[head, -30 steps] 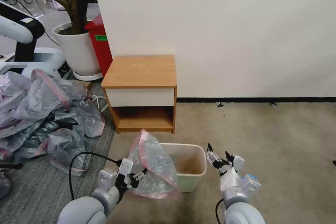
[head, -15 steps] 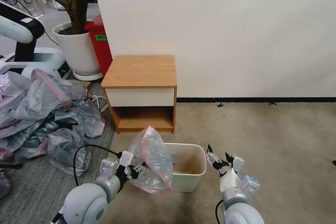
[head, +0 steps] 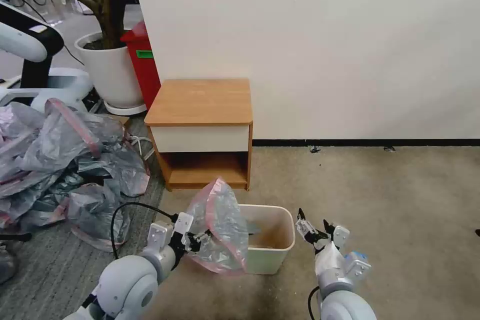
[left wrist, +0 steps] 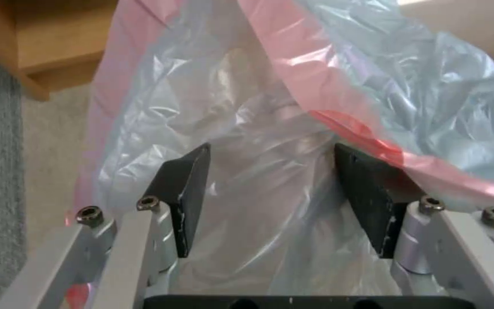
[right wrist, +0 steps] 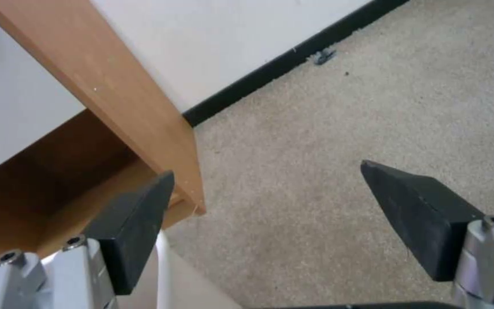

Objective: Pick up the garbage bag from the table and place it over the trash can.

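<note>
The garbage bag (head: 217,227) is held up off the floor at the left side of the trash can (head: 272,250), and its pink-banded mouth is seen draped against the can's left rim, a placement that would suit drawing the opening across the can. The left pincer (head: 192,244) is seen at the bag's near left edge; in the left wrist view its fingers (left wrist: 184,197) stand apart with bag film bunched between them, so it cannot be told whether the film is truly gripped or merely resting there. The right pincer (head: 316,230) is held with fingers spread and nothing between them, just beside the can's right rim, probably so that the far side of the bag's mouth can be taken. The surface (head: 200,102) stands behind the can, against the wall, its top bare.
</note>
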Robot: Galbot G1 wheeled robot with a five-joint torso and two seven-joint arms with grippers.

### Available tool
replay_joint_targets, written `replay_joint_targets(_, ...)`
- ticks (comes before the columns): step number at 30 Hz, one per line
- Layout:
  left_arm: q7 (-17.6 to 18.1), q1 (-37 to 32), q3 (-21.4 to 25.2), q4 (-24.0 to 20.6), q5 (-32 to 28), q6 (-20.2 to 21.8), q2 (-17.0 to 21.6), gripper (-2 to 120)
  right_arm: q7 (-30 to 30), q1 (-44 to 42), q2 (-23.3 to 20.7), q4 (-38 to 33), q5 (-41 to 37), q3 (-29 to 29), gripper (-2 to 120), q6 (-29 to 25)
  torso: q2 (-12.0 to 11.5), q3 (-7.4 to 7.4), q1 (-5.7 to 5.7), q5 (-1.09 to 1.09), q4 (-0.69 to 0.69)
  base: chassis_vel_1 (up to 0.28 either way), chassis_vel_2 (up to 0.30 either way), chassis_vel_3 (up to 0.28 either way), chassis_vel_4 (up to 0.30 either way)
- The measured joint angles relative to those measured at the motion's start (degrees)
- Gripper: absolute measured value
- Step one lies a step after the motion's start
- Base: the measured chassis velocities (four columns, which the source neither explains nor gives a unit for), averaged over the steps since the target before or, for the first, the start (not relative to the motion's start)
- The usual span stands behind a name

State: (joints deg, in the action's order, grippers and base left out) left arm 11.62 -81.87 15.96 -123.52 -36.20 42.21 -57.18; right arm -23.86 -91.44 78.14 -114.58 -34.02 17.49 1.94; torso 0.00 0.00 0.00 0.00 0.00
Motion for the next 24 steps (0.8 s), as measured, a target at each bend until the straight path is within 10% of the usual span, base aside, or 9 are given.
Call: replay_joint_targets(24,13.0,6.7,-7.8,3.2,-12.8,-0.1,0.5,40,0.1,0.7,-0.1,1.7,-0.3,0.9,82,-0.6,0.0,0.0,0.0,0.0,0.0,0.0,0.0,0.0,0.0)
